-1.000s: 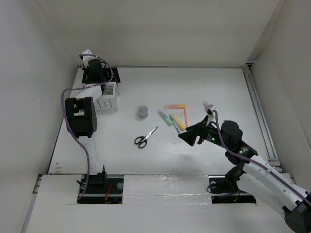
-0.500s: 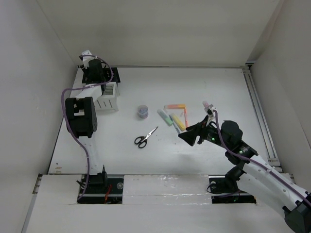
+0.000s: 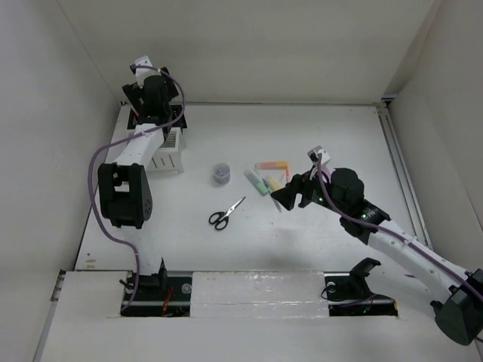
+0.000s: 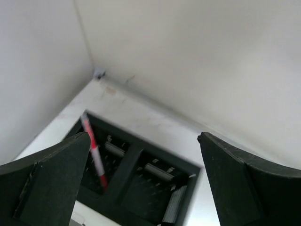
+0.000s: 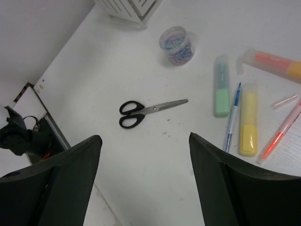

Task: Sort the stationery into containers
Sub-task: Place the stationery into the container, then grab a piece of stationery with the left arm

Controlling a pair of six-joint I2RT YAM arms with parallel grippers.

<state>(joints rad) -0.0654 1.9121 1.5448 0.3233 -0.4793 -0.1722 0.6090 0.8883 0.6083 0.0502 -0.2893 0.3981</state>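
Observation:
My left gripper [image 4: 143, 137] hangs open above the black mesh holder [image 4: 120, 175], nothing between its fingers. A red-and-white pen [image 4: 93, 154] leans in the holder's left cell. The white slatted organizer [image 3: 167, 150] stands just in front of the holder. My right gripper [image 5: 145, 136] is open over bare table, just short of the black-handled scissors [image 5: 146, 111]. Beyond it lie the round clear tub [image 5: 176, 44], a green marker [image 5: 222, 86], a blue pen [image 5: 232, 119], a yellow marker [image 5: 248, 120], an orange marker [image 5: 274, 64] and a thin red pen [image 5: 281, 133].
Both containers sit in the back left corner against the walls [image 3: 90, 113]. A metal rail [image 3: 400, 173] runs along the table's right side. The stationery is clustered mid-table, with the scissors [image 3: 226, 213] nearest the arms' bases.
My left gripper has opened and lifted away from the black holder, leaving the pen in it. My right arm has reached forward and left toward the markers, still open.

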